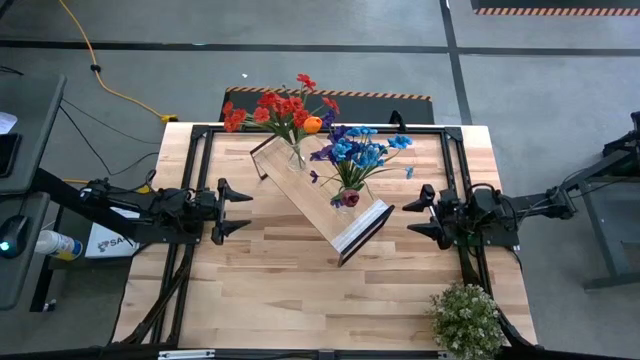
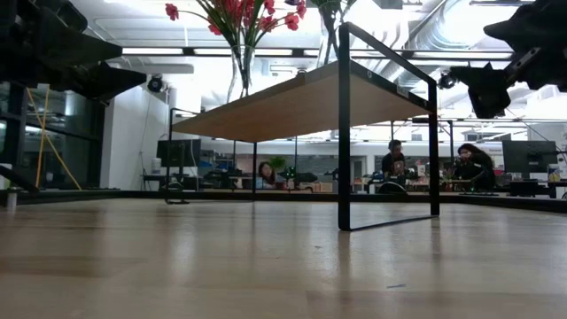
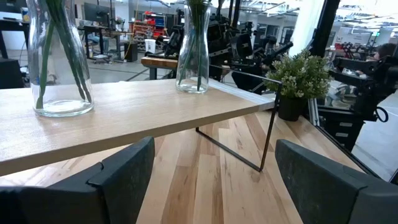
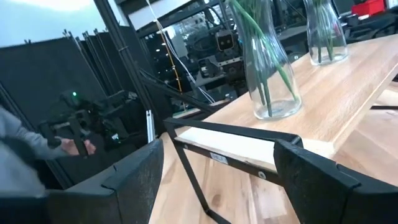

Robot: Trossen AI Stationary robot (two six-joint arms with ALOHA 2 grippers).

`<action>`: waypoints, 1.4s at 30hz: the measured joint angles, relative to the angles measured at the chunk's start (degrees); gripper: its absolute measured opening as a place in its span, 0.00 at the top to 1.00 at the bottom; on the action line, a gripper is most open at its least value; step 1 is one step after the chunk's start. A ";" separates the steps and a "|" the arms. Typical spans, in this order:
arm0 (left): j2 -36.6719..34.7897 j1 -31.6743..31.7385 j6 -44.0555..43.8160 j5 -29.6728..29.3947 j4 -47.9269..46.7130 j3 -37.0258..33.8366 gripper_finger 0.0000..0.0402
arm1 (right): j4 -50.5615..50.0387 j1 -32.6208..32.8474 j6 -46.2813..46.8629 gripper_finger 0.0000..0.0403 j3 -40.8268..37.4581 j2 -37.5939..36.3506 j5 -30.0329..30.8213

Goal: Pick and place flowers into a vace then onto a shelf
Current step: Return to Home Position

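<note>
Flowers in vases on shelf, left fingers and right fingers apart, outstretched level either side

Both arms are lying stretched inward, the left gripper and right gripper pointing toward each other (each showing its 2 fingers spread wide).

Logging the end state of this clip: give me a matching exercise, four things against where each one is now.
1 red flowers
2 blue flowers
3 potted plant
4 left pincer

A at a corner of the tabletop, on the right arm's side
B at the white-edged end of the shelf
C at the shelf's other end
D open, empty, across the shelf from the right pincer

Pairs: 1-C, 2-B, 3-A, 4-D.
</note>
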 joint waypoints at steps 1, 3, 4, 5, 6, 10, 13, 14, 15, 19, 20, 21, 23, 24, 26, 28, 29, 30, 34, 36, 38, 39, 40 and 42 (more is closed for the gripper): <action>0.00 0.00 0.00 0.00 0.00 0.00 0.09 | -0.16 0.00 -0.55 0.27 0.00 0.00 0.02; 0.02 0.00 0.00 0.00 -0.02 0.00 0.09 | -0.37 0.00 -2.03 0.27 0.00 0.00 0.02; 0.00 0.00 0.00 0.00 -0.02 0.00 0.09 | -0.48 0.01 -2.89 0.27 0.00 0.00 0.02; 0.00 0.00 0.00 0.00 -0.02 0.00 0.09 | -0.62 0.02 -3.51 0.27 0.00 0.00 0.00; 0.00 0.00 0.00 -0.01 -0.02 0.00 0.09 | -0.74 0.00 -4.32 0.27 0.00 0.00 0.07; 0.00 0.00 0.00 -0.02 -0.02 0.00 0.09 | -1.58 0.00 -6.06 0.27 0.00 0.00 0.49; 0.00 0.00 0.00 -0.01 -0.04 0.00 0.09 | -1.84 0.01 -6.11 0.27 0.00 0.00 0.57; 0.00 0.00 -0.01 -0.01 -0.04 0.00 0.09 | -1.91 0.02 -6.12 0.27 0.00 0.00 0.59; 0.02 0.00 -0.02 -0.02 -0.04 0.00 0.09 | -2.04 0.00 -6.12 0.27 0.00 0.00 0.59; 0.00 0.00 -0.01 0.00 -0.05 0.00 0.09 | -2.12 0.00 -6.12 0.27 0.00 0.00 0.59; 0.00 0.00 -0.02 -0.02 -0.06 0.00 0.09 | -2.14 0.00 -6.12 0.27 0.00 0.00 0.59; 0.02 0.00 -0.02 0.00 -0.07 0.00 0.09 | -2.12 0.01 -6.12 0.27 0.00 0.00 0.59; 0.00 0.00 -0.02 -0.02 -0.07 0.00 0.09 | -2.12 0.01 -6.12 0.27 0.00 0.00 0.59; 0.00 0.00 -0.02 -0.02 -0.07 0.00 0.09 | -2.12 0.00 -6.12 0.27 0.00 0.00 0.59; 0.01 0.00 -0.02 -0.02 -0.07 0.00 0.09 | -2.12 0.00 -6.12 0.27 0.00 0.00 0.59; 0.02 0.00 -0.02 -0.02 -0.07 0.00 0.09 | -2.12 0.01 -6.13 0.27 0.00 0.00 0.59; 0.01 0.00 -0.02 -0.02 -0.07 0.00 0.09 | -2.12 0.02 -6.12 0.27 0.00 0.00 0.59; 0.01 0.00 -0.02 -0.02 -0.07 0.00 0.09 | -2.12 0.01 -6.12 0.27 0.00 0.00 0.59; 0.02 0.00 -0.02 -0.02 -0.07 0.00 0.09 | -2.12 0.02 -6.14 0.27 0.00 0.00 0.59; 0.02 0.00 -0.02 -0.02 -0.07 0.00 0.09 | -2.12 0.01 -6.13 0.27 0.00 0.00 0.59; 0.00 0.00 -0.02 -0.02 -0.07 0.00 0.09 | -2.12 0.02 -6.14 0.27 0.00 0.00 0.59; 0.00 0.00 -0.02 -0.02 -0.07 0.00 0.09 | -2.12 0.01 -6.14 0.27 0.00 0.00 0.59; 0.00 0.00 -0.02 -0.02 -0.07 0.00 0.09 | -2.12 0.00 -6.14 0.27 0.00 0.00 0.59; 0.00 0.00 -0.02 -0.01 -0.07 0.00 0.09 | -2.12 0.00 -6.14 0.27 0.00 0.00 0.59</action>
